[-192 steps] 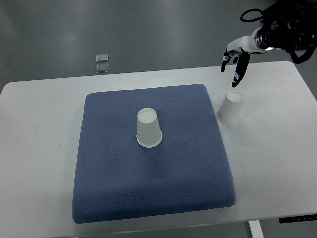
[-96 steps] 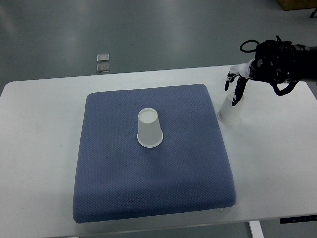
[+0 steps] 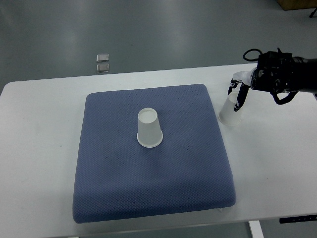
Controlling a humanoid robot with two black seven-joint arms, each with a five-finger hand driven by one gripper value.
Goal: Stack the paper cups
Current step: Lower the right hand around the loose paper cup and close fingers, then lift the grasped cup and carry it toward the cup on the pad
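One white paper cup stands upside down near the middle of the blue mat. A second white cup stands upside down on the white table just off the mat's right edge. My right hand comes in from the right on a black arm and sits on this cup's upper end. Its dark fingers point down on either side of the cup's top and hide it; they look spread, not clamped. The left arm does not show.
The white table carries the mat, with bare strips on its left and right. Two small square plates lie on the grey floor beyond the far edge. The table's right end lies under my right arm.
My right hand has dropped from above the far table edge down onto the top of the right cup. Both cups stand where they were.
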